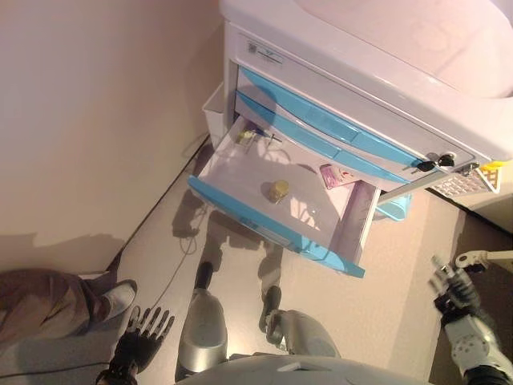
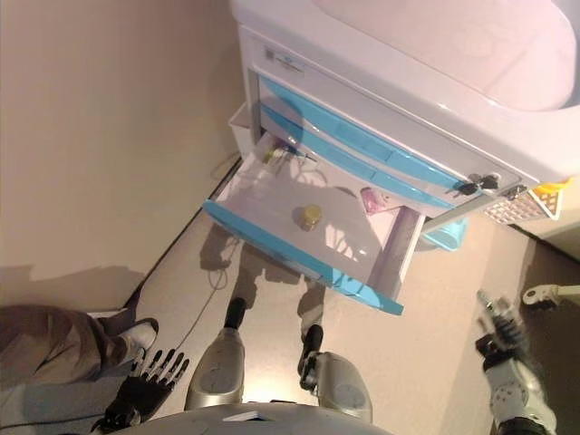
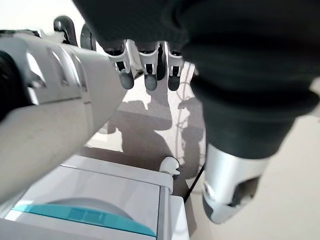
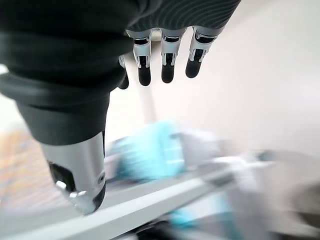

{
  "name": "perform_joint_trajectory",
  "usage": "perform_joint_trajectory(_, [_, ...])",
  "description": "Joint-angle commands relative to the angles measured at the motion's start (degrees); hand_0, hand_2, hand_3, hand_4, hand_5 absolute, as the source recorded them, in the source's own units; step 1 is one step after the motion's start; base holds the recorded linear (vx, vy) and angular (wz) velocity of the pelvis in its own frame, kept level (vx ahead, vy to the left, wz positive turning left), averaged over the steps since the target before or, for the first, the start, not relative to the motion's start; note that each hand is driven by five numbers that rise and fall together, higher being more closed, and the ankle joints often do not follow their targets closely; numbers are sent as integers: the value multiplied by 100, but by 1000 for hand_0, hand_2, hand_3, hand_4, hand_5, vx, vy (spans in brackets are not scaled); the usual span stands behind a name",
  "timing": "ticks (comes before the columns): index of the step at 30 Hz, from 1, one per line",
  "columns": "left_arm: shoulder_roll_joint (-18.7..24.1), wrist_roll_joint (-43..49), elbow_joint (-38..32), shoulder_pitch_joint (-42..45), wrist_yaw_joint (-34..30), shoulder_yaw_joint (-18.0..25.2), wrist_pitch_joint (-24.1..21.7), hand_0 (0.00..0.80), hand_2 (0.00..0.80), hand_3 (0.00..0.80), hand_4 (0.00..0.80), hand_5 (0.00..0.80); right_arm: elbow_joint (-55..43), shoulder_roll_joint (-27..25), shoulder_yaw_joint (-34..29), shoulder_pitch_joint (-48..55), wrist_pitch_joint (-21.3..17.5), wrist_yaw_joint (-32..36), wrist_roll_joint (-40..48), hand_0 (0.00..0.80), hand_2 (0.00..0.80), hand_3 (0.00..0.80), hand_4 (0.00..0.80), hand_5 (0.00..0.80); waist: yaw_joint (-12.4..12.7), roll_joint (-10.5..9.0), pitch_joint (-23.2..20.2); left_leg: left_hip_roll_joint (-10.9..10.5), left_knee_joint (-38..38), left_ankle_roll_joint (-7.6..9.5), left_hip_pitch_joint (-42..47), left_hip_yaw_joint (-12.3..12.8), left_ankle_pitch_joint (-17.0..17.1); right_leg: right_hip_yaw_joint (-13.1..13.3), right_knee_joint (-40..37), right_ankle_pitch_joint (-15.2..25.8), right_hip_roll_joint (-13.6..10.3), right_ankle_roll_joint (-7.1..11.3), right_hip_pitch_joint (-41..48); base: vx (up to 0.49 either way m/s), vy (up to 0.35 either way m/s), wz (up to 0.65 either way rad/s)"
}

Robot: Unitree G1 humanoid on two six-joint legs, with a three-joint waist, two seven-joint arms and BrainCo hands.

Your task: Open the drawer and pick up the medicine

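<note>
A white cabinet [image 1: 385,48] with blue drawer fronts stands ahead. One drawer [image 1: 240,172] is pulled out, with a blue front edge [image 1: 264,224]. On its white floor stands a small yellow medicine bottle [image 1: 278,190], with a pink packet [image 1: 338,176] at the back right and small items [image 1: 248,135] at the back left. My left hand [image 1: 143,333] hangs low at the lower left, open and empty. My right hand [image 1: 453,285] is at the lower right, fingers straight, empty, well away from the drawer.
A person's leg and grey shoe [image 1: 112,298] are at the lower left by the wall. A white mesh basket [image 1: 461,183] hangs on the cabinet's right side. A blue bin [image 1: 394,208] sits to the right of the open drawer.
</note>
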Motion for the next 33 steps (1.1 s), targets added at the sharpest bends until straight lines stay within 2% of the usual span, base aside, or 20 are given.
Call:
perform_joint_trajectory(1, [-242,203,-57,307,-71,151,-130,0,0,0,0,0,-1191,-847,-349,175,-959,-268,-1491,0,0,0,0,0,-102,53,-163,-251,255,322,-167,183,-537,40,-88,249,29,241,-141,-4,133,-9])
perform_joint_trajectory(4, [-359,182,-19,320,-39,69,-221,0,0,0,0,0,-2033,-1251,-396,97,-1133,-131,-2514,0,0,0,0,0,-108,130,-196,-270,232,333,-168,211,-556,100,-100,236,-19,272,-168,-8,110,-11])
perform_joint_trajectory(8, [-395,205,-9,279,16,-84,-362,0,0,0,0,0,-2858,-1873,-173,-308,-980,236,-3576,0,0,0,0,0,-39,193,-180,-291,200,326,-194,210,-539,121,-114,239,-67,295,-183,-21,73,-5])
perform_joint_trajectory(10, [-379,235,-15,224,32,-161,-451,0,0,0,0,0,-3242,-2282,73,-704,-736,577,-3808,0,0,0,0,0,32,213,-164,-298,169,319,-201,204,-526,114,-123,238,-93,302,-183,-23,50,0])
perform_joint_trajectory(16, [-241,153,51,-34,95,-398,-644,0,0,0,0,0,-3392,-2733,1267,-2155,-454,1127,-4443,0,0,0,0,0,240,228,-89,-337,220,300,-310,119,-502,21,-83,235,-151,289,-200,-14,8,2])
perform_joint_trajectory(24, [-80,278,-62,-135,210,-665,-722,0,0,0,0,0,-3255,-2762,2701,-3300,-110,1618,-4656,0,0,0,0,0,530,296,-6,-402,240,282,-421,-42,-436,-175,-19,196,-210,252,-189,-6,-5,12])
perform_joint_trajectory(33, [-56,191,-133,-163,200,-826,-810,0,0,0,0,0,-2998,-2640,3858,-3811,-97,1732,-5443,0,0,0,0,0,717,345,143,-461,253,275,-535,-162,-394,-337,40,155,-219,200,-227,-21,-5,15])
